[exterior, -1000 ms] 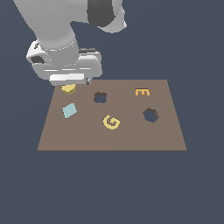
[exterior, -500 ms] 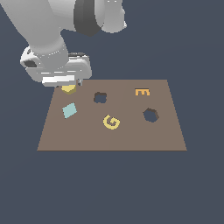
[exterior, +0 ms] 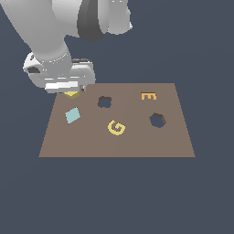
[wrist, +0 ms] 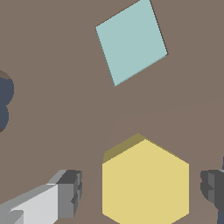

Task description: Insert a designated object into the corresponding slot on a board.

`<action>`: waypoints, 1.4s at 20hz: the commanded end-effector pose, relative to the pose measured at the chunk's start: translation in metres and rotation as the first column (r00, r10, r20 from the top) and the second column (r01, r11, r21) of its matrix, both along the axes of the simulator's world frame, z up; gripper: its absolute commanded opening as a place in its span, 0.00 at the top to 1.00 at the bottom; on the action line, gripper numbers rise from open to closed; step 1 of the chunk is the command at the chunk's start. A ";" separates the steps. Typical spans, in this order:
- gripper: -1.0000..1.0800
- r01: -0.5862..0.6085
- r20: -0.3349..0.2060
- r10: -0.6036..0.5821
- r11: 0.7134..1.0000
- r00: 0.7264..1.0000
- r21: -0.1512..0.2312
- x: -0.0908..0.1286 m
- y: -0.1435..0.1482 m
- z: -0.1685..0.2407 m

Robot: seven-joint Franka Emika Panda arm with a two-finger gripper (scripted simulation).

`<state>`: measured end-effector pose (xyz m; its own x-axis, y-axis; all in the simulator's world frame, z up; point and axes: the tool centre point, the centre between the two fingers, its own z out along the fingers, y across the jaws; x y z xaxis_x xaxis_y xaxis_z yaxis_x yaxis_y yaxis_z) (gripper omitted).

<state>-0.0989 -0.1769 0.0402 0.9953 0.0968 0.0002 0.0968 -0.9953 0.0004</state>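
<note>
Mostly hidden under arm: yellow hexagonal block [wrist: 145, 181]; gripper [wrist: 142, 192] spread wide either side, untouching.

The exterior view looks down obliquely across the whole board [exterior: 137, 141]; the wrist view stares straight down, close.

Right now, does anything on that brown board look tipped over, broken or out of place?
Nothing stands out. The yellow hexagonal block, light-blue diamond, letter G and letter E all lie flat on the board, and both dark holes are empty.
</note>
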 end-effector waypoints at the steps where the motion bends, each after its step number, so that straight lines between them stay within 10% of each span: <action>1: 0.04 -0.001 0.000 0.001 1.000 1.000 0.000 0.000 0.000 -0.007; 4: 0.04 -0.001 0.000 0.001 1.000 1.000 0.000 0.000 0.000 -0.010; 5: 1.00 -0.001 0.000 0.001 1.000 1.000 0.000 0.000 0.000 -0.010; 28: 1.00 -0.141 0.000 0.141 0.990 0.990 0.000 0.027 0.004 -0.009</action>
<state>-0.0783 -0.1746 0.0311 0.9785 0.2063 -0.0001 0.2063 -0.9785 0.0005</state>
